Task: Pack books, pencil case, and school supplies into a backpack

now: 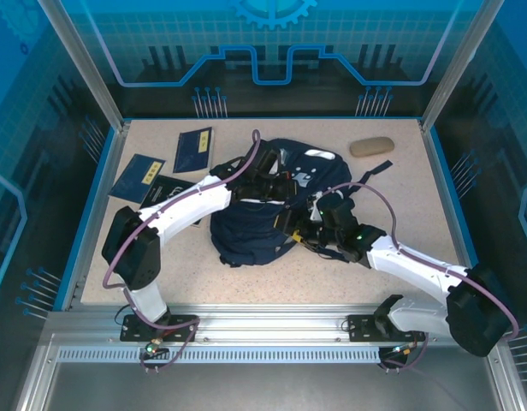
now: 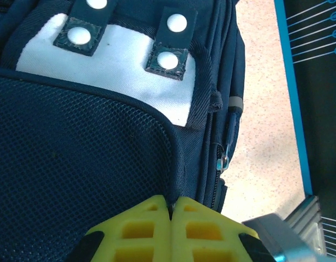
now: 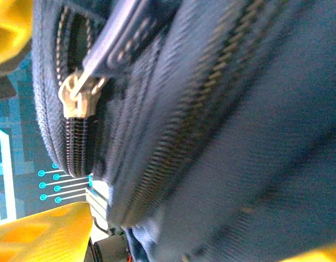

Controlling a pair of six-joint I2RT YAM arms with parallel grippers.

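Note:
The navy backpack [image 1: 251, 235] lies in the middle of the table. My left gripper [image 1: 272, 184] is shut on a fold of backpack [image 2: 102, 164] fabric at the edge of the mesh panel, its yellow fingertips [image 2: 151, 218] pressed together below the white patch [image 2: 113, 65]. My right gripper [image 1: 302, 224] stands open against the backpack's right side, its yellow fingers [image 3: 42, 232] wide apart with the zippered edge [image 3: 211, 136] between them and a zipper slider [image 3: 75, 95] close by. Two navy books [image 1: 193, 150] [image 1: 137, 177] and a black one [image 1: 169, 190] lie at the left. The tan pencil case [image 1: 371, 146] lies at the back right.
A blue rim [image 1: 439, 184] borders the table, with metal frame posts [image 1: 456, 68] at the back corners. A dark strap [image 1: 375, 171] trails from the backpack toward the pencil case. Another zipper pull [image 2: 225, 161] hangs on the backpack's side. Bare tabletop [image 1: 332, 282] lies in front.

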